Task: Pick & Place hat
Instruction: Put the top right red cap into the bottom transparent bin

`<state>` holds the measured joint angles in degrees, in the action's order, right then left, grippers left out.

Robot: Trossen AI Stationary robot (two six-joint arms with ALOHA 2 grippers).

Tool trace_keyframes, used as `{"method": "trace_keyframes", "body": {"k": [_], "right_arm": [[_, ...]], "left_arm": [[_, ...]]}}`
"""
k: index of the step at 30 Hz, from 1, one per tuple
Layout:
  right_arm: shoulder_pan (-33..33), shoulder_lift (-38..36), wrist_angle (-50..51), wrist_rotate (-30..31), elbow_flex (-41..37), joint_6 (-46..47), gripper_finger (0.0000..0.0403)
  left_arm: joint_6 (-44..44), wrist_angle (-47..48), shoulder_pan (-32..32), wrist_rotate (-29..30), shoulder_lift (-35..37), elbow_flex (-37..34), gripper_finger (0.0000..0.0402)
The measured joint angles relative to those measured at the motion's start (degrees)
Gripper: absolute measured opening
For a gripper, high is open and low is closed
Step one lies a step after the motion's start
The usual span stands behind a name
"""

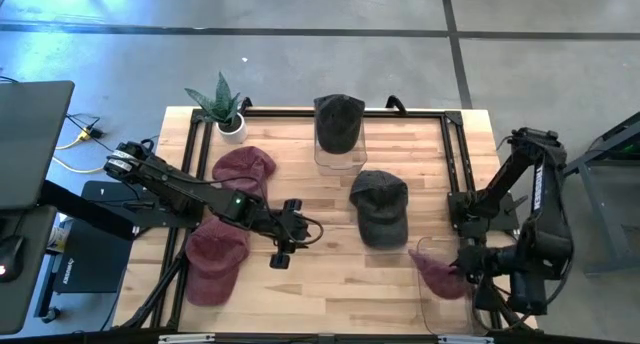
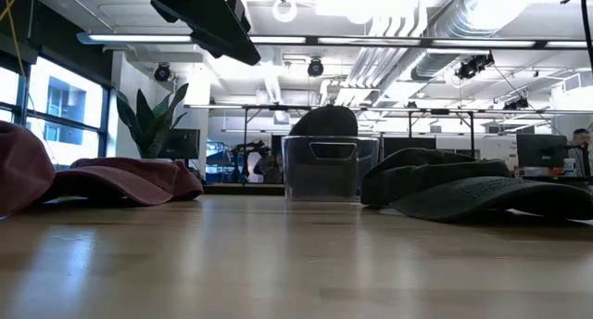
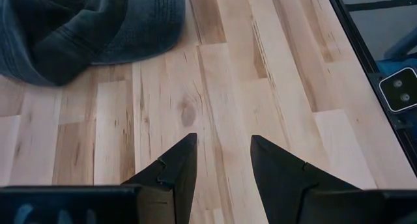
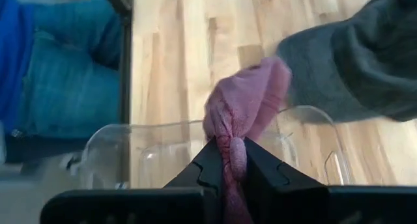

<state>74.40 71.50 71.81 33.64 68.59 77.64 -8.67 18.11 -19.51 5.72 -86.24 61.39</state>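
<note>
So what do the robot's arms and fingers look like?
Both arms are black, built from chunky jointed segments. The left arm has a small green light and a thin black cable looping near its gripper. The right arm looks bulkier and folded. Each gripper has two dark, pointed, wedge-shaped fingers with small notches.

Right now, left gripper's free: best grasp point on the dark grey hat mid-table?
Probably the soft crown edge of the dark grey hat, approached from the left gripper side. The hat lies flat on the table, crown bunched into folds the open fingers can pinch; the stiff flat brim offers less. The right gripper is clamped on the pink hat.
</note>
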Motion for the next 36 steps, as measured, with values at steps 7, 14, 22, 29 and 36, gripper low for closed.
{"method": "trace_keyframes", "body": {"k": [7,14,22,29,36], "right_arm": [[4.37,-1.07,-0.12,8.05,-4.02,4.58,0.0025],[5.67,-1.47,-1.58,8.70,-9.63,4.88,0.0029],[5.04,-1.51,-1.55,6.66,-14.22,7.67,0.0063],[2.72,-1.73,7.77,-1.60,-14.00,15.92,0.0155],[0.46,-3.86,14.01,-1.88,-14.00,15.29,0.0231]], "left_arm": [[0.01,-0.54,0.00,0.03,0.00,0.00,0.0138],[0.88,-0.51,0.00,0.02,0.00,0.00,0.0138],[0.88,-0.73,0.00,0.00,0.00,0.00,0.0138],[0.88,-0.86,0.00,-0.01,0.00,0.00,0.0138],[0.88,-0.92,0.00,-0.03,0.00,0.00,0.0138]]}}
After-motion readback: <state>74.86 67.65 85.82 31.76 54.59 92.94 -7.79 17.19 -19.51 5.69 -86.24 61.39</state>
